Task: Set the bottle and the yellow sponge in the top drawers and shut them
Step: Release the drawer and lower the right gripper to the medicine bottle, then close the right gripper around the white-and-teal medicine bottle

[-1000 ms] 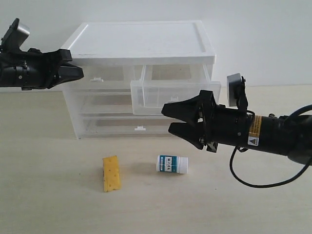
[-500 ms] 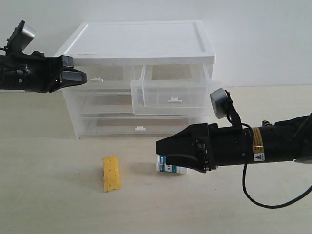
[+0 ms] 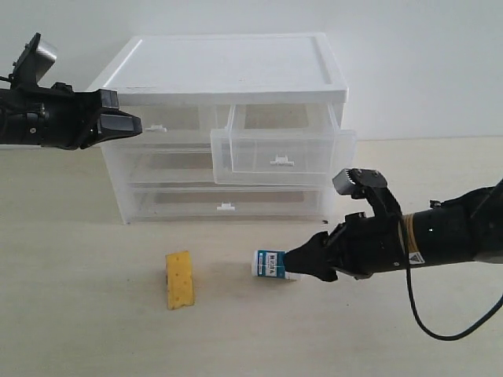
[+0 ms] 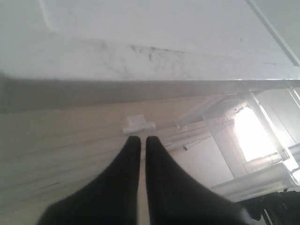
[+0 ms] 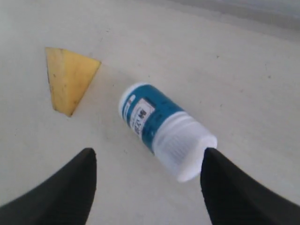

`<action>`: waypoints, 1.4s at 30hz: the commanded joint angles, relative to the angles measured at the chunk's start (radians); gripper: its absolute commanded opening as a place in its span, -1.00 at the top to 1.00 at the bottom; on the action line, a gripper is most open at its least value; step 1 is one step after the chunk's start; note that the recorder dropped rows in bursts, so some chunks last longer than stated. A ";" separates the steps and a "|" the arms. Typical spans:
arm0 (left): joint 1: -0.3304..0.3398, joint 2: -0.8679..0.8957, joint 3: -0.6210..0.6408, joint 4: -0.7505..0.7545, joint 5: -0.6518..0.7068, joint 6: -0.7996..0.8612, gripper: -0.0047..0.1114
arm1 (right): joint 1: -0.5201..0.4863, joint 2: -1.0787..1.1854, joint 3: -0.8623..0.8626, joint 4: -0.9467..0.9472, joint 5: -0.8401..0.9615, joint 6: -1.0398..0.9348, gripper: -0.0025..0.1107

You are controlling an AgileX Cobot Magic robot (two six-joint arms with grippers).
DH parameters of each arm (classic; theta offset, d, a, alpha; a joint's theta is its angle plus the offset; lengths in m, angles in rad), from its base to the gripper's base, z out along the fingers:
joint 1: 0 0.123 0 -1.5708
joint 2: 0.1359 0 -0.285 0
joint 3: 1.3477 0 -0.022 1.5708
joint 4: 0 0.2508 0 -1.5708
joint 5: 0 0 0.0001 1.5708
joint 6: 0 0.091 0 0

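Right gripper (image 5: 147, 158) spread wide, flanking lying white blue-labelled plastic bottle (image 5: 157, 124). Left gripper (image 4: 140, 139) closed, near white drawer tab (image 4: 138, 124).

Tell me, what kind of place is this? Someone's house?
Probably a robot lab, not a house: the left gripper and right gripper of two black robot arms work at a pale table by a plain wall, with a drawer cabinet, bottle and yellow sponge set out.
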 commanded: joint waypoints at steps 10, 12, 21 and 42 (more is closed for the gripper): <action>0.003 -0.003 -0.007 0.007 0.011 0.001 0.85 | -0.001 -0.007 0.002 0.169 -0.039 -0.446 -0.07; 0.003 -0.003 -0.007 0.007 0.011 0.001 0.85 | -0.001 -0.007 0.002 0.174 -0.044 -0.450 -0.07; 0.003 -0.003 -0.007 0.007 0.011 0.001 0.85 | 0.079 -0.007 0.002 0.254 0.015 -0.558 -0.07; 0.003 -0.003 -0.007 0.005 0.011 0.001 0.85 | 0.079 0.035 0.000 0.271 0.058 -0.597 -0.07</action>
